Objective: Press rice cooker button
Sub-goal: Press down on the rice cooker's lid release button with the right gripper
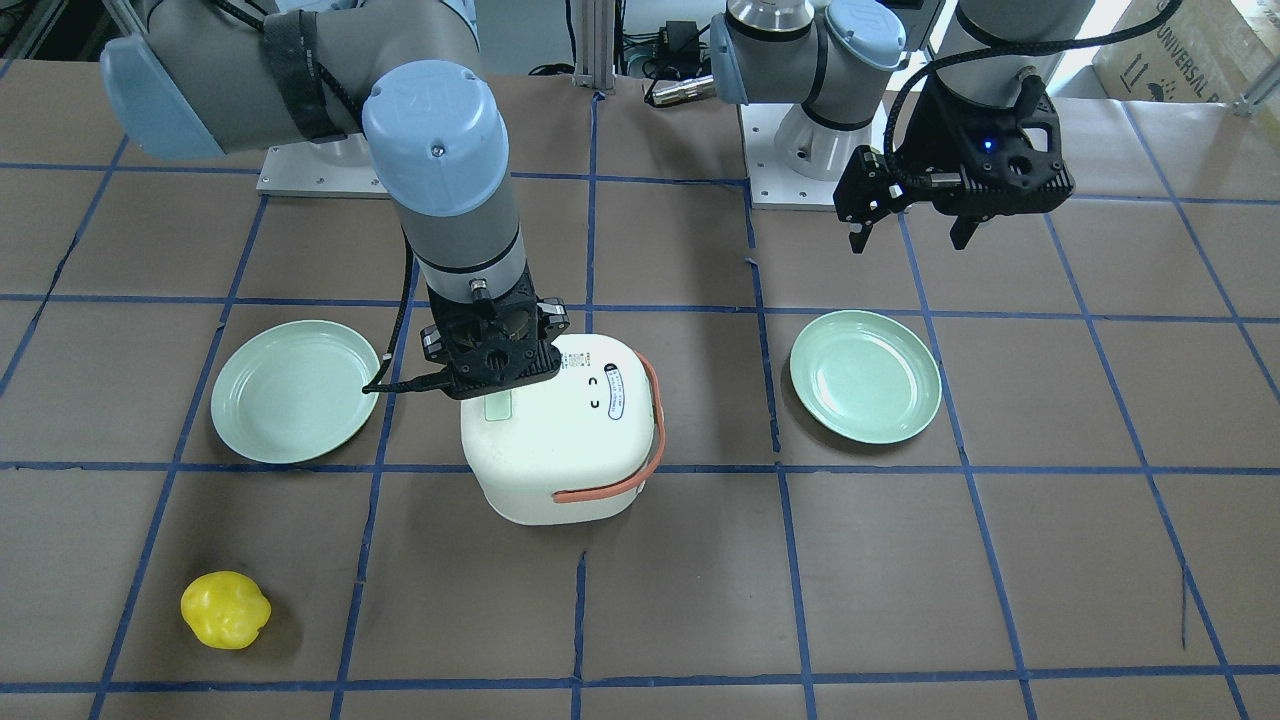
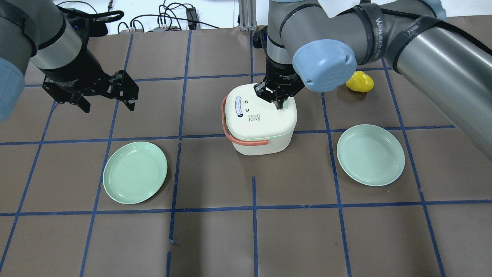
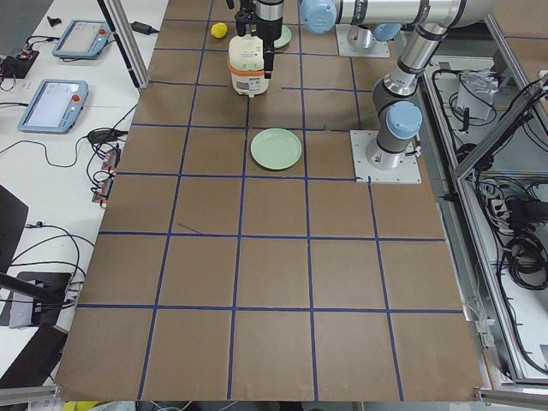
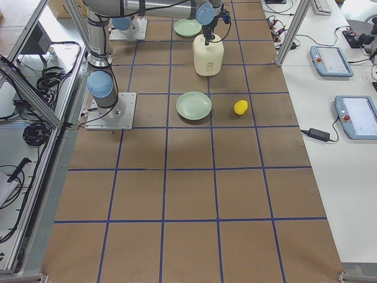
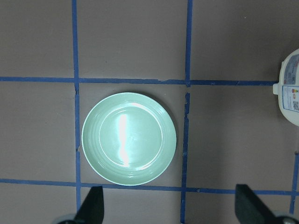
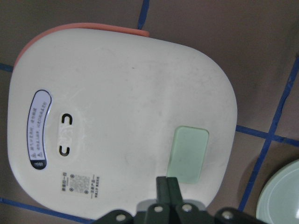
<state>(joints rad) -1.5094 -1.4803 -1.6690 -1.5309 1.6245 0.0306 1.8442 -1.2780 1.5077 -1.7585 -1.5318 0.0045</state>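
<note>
Pointing down with fingers pinched together, the right tool [image 6: 167,182] is seen at the edge of the mint-green button [image 6: 190,154] atop the closed rice cooker [image 6: 117,116] (mid-worktop [image 6: 261,56]). Contact cannot be confirmed, so the press is judged unfinished. Farther off, the left tool [image 1: 910,238] is held spread, empty.

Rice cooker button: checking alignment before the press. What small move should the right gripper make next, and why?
The shut right gripper sits at the edge of the mint button on the rice cooker lid, so probably nudge it over the button's middle before pressing.
</note>
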